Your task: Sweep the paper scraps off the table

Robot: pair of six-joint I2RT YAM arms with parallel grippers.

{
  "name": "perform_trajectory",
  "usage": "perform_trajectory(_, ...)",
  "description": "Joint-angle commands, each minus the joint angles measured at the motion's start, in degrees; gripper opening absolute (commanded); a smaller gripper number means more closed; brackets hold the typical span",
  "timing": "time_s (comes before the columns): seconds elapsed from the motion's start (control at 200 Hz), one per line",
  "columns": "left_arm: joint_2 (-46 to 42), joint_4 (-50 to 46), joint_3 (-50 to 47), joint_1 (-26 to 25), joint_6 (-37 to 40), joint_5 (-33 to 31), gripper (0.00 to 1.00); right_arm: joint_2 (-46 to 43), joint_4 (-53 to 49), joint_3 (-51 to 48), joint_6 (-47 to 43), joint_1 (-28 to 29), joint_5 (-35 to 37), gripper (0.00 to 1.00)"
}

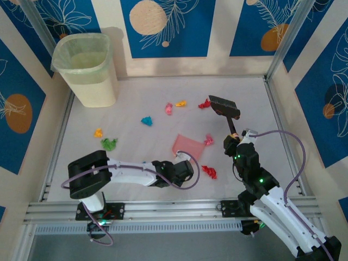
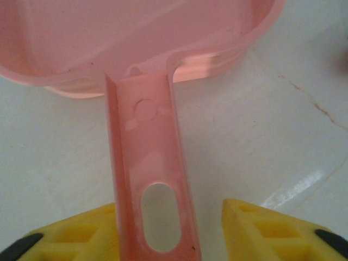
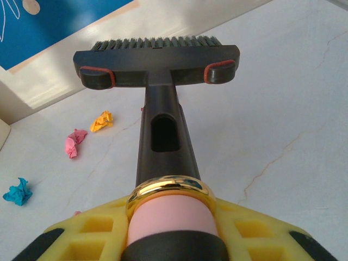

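Overhead, paper scraps (image 1: pixel 147 120) dot the pale, perhaps marbled table (image 1: pixel 136 92).

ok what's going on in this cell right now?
Two-arm sweep-up, early stage. The right gripper is shut on the handle of a black brush, whose head is out at the far right of the table beside a red scrap. The left gripper straddles the handle of the pink dustpan, with a gap on one side, so not clamped yet. The paper scraps lie scattered on the table; none looks swept into the dustpan. A bin stands in the far left corner.
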Motion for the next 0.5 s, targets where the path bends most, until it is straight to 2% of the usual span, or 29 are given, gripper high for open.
perform_trajectory(0.0, -0.4, 0.2, 0.9, 0.5, -0.3, 0.4, 0.36, -0.5, 3.2, 0.9, -0.4, -0.3, 0.9, 0.00)
perform_trajectory(0.15, -0.8, -0.5, 1.4, 0.5, 0.0, 0.2, 0.22, -0.5, 3.2, 1.0, -0.3, -0.2, 0.9, 0.00)
perform_trajectory(0.495, -6.2, -6.7, 3.1, 0.6, 0.9, -3.1, 0.05, 0.3, 3.4, 1.2, -0.4, -0.2, 0.3, 0.00)
